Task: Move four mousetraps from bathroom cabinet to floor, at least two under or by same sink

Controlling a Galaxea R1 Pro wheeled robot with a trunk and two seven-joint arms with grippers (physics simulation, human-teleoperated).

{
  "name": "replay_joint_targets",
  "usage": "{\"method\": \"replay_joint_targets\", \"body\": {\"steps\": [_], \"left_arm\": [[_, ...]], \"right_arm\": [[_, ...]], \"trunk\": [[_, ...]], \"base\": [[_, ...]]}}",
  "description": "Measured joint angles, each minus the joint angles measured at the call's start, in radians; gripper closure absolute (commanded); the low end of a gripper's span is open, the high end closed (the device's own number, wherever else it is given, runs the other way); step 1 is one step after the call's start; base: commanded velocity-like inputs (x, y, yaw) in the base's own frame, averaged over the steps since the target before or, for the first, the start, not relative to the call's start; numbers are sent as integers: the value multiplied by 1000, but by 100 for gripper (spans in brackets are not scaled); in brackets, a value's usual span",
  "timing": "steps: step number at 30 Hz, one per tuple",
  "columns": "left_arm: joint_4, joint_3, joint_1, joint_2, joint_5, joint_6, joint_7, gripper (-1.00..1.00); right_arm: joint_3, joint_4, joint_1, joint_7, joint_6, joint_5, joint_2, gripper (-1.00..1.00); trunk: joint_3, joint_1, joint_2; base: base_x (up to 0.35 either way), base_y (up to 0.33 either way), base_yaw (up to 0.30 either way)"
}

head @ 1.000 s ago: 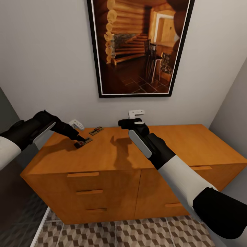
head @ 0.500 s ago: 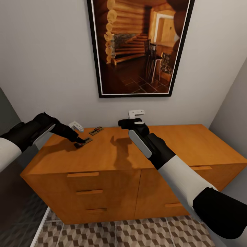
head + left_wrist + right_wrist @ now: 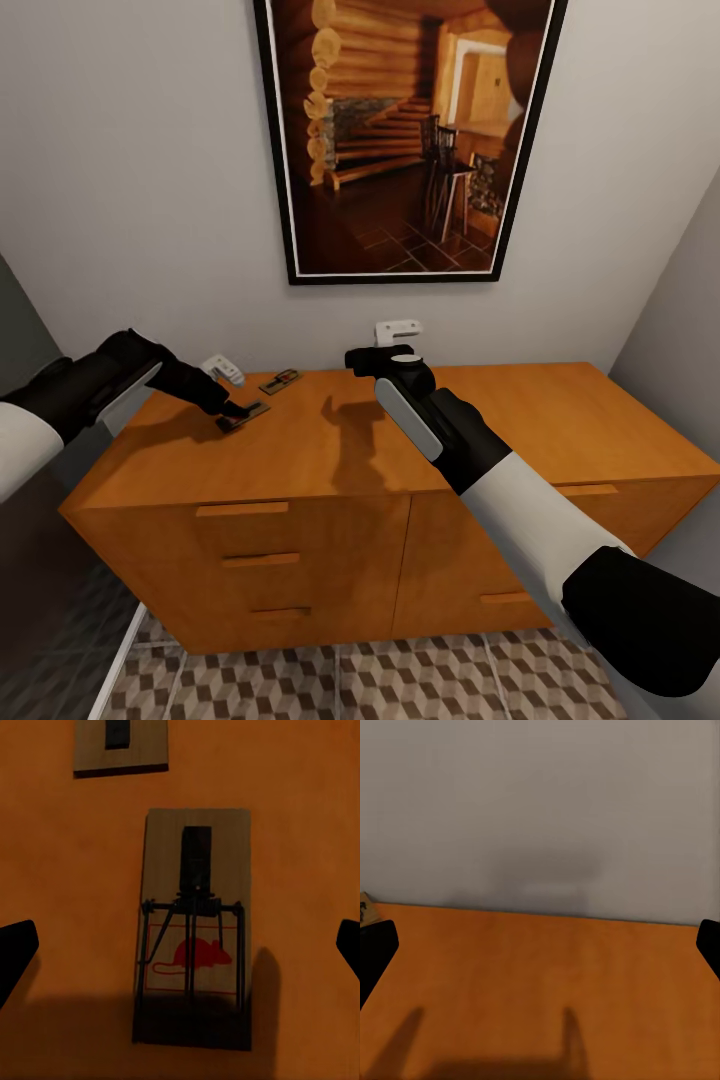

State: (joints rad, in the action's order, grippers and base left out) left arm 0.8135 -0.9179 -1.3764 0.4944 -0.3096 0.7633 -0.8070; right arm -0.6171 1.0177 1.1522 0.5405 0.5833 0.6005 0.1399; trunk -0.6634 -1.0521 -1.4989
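Note:
Two mousetraps lie on top of the orange-brown cabinet (image 3: 300, 450) near its far left corner. My left gripper (image 3: 230, 390) hovers open just over the nearer mousetrap (image 3: 243, 415). In the left wrist view that mousetrap (image 3: 193, 930), with a red mouse print and a wire bar, lies between the spread fingertips (image 3: 15, 956), untouched by either. The other mousetrap (image 3: 281, 380) lies closer to the wall, its edge visible (image 3: 120, 746). My right gripper (image 3: 388, 342) is open and empty above the middle of the cabinet top (image 3: 547, 982). The bathroom sink is out of view.
A large framed picture (image 3: 400, 140) hangs on the grey wall behind the cabinet. Cube-patterned bathroom floor tiles (image 3: 400, 680) run in front of the drawers. A dark side wall stands at the left. A side wall (image 3: 680, 300) closes in on the right.
My left arm has sunk slightly toward the cabinet top over the nearer mousetrap. The mousetraps and my right arm have not moved.

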Motion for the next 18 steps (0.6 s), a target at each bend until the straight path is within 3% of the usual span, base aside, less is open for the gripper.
{"method": "replay_joint_targets", "body": {"steps": [7,12,18], "left_arm": [[-1,0,8,0,-1,-15,0,-100],[-40,0,13,-2,0,-77,-1,-100],[-83,1,16,-20,0,-93,-2,-100]], "right_arm": [[0,-1,0,0,0,1,0,-100],[-1,-1,0,0,0,1,0,-100],[-1,-2,0,0,0,1,0,-100]], "trunk": [[0,0,0],[0,0,0],[0,0,0]], "base": [[0,0,0],[0,0,0],[0,0,0]]}}
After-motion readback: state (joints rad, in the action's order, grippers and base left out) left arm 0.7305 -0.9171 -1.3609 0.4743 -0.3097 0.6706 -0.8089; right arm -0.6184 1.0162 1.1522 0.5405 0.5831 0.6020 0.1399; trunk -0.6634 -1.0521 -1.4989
